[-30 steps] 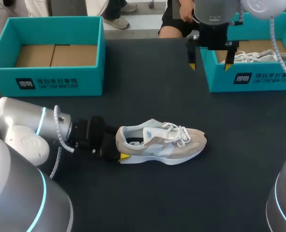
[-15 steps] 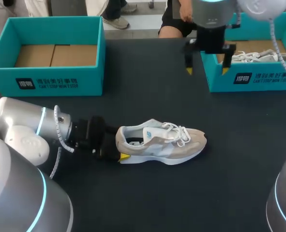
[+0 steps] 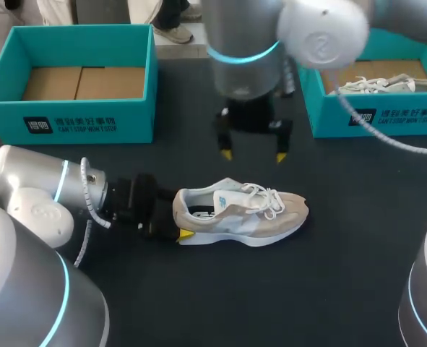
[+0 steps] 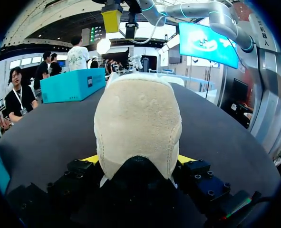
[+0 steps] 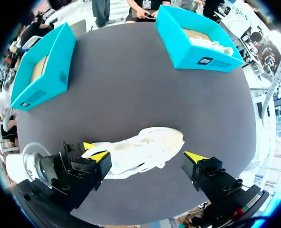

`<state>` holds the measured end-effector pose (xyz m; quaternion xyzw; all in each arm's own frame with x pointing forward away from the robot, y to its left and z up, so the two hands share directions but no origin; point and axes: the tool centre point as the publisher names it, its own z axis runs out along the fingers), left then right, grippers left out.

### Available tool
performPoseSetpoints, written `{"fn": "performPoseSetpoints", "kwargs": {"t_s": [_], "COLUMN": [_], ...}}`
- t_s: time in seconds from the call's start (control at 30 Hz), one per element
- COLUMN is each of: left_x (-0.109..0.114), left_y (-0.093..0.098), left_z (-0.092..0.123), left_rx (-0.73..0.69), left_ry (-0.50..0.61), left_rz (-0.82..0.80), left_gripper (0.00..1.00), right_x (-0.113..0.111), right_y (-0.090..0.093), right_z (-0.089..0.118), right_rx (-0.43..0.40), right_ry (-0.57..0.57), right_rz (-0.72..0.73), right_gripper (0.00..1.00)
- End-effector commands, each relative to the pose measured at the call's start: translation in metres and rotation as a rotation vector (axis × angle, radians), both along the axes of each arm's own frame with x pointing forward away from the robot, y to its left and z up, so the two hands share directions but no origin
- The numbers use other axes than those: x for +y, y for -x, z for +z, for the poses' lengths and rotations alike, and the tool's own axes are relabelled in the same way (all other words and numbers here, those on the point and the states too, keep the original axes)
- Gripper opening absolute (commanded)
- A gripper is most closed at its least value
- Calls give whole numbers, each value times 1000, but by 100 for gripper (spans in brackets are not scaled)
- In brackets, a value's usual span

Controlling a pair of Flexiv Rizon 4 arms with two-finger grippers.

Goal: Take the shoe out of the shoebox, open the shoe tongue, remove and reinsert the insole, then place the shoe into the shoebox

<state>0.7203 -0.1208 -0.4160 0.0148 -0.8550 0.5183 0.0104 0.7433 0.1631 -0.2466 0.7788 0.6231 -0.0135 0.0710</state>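
Shoe (image 3: 238, 213): long axis runs heel to toe, heel toward left arm.
Left gripper (image 3: 178, 220): clamped on shoe's heel.
Right gripper (image 3: 253, 155): over shoe's middle, fingers spread, empty, nearer the tongue.

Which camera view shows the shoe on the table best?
The head view: the shoe shows in full profile, laces and opening included. The left wrist view shows only its heel, clamped in the left gripper. The right wrist view shows it whole from above, under the open right gripper, laces hard to make out.
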Motion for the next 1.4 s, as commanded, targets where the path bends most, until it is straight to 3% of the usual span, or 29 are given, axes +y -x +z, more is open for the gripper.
{"fn": "performPoseSetpoints", "kwargs": {"t_s": [0.03, 0.3, 0.67, 1.4], "left_x": [-2, -2, -2, -2], "left_y": [1, 1, 1, 1], "left_z": [-3, -3, -3, -3], "left_rx": [-1, -1, -1, -1], "left_ry": [0, 0, 0, 0], "left_rz": [2, 2, 2, 2], "left_gripper": [0, 0, 0, 0], "right_x": [47, 67, 69, 13], "right_y": [10, 24, 32, 29], "right_z": [-22, -43, -76, -114], "right_rx": [28, 72, 120, 98], "right_ry": [69, 87, 138, 301], "right_rz": [-7, 7, 95, -36], "right_gripper": [100, 100, 100, 100]}}
